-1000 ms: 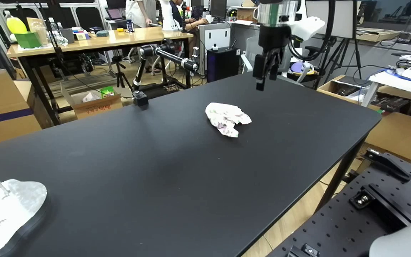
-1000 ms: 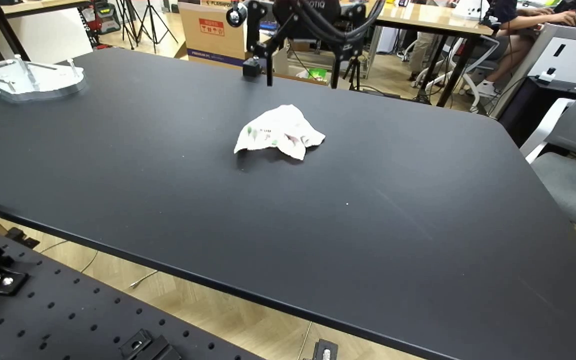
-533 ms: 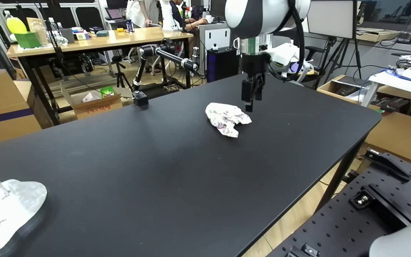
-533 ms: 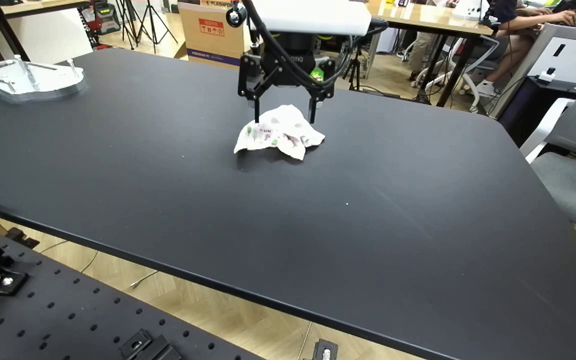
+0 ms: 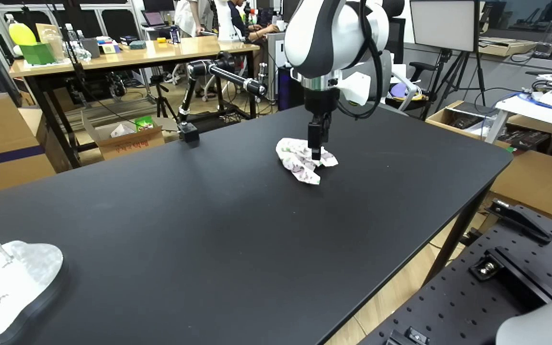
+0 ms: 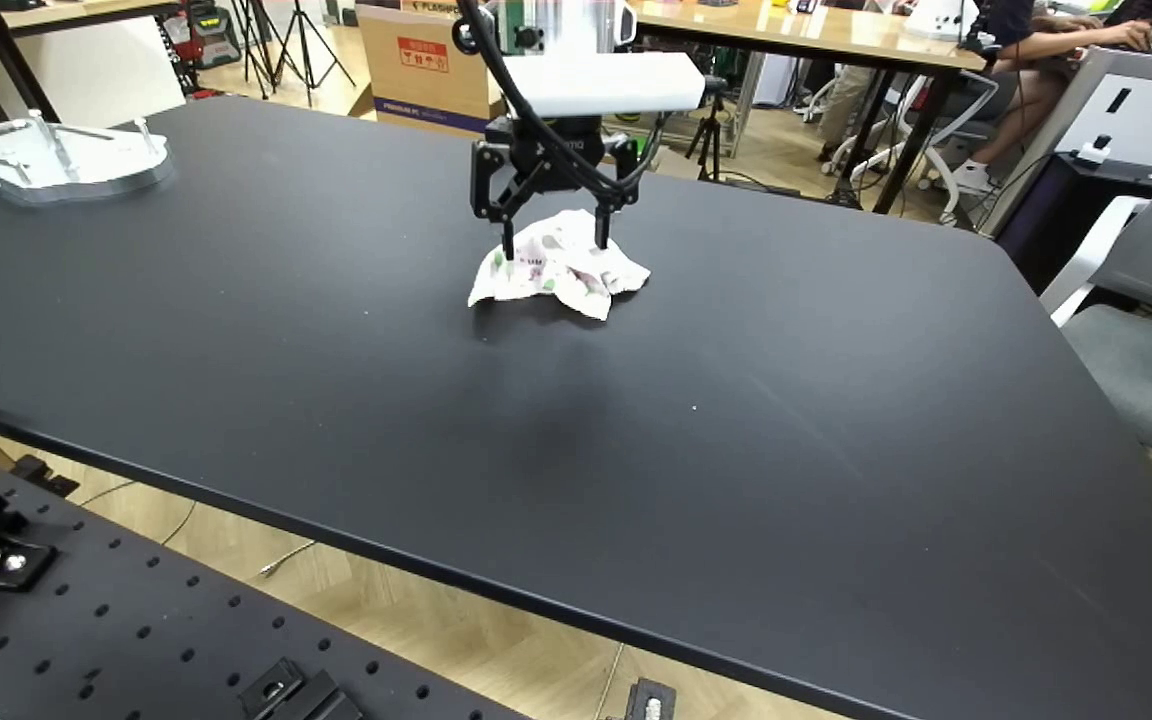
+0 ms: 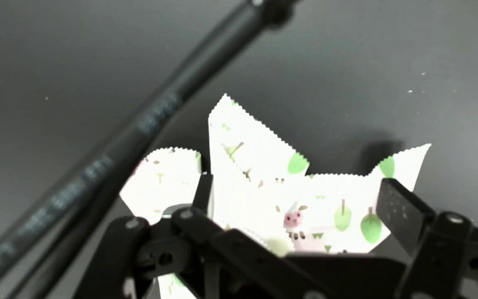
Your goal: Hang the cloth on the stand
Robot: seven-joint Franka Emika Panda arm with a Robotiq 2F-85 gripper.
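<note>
1 hand [image 6: 555, 250], fingers [image 7: 403, 214] spread, stands over 1 crumpled cloth [image 6: 564, 268].

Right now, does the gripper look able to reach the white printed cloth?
Probably yes: the gripper is open above the white printed cloth, and nothing visible blocks its way down. Whether they touch is unclear.

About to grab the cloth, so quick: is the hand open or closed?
Hand: open, holding nothing, over the cloth; whether it touches, I can't tell.
</note>
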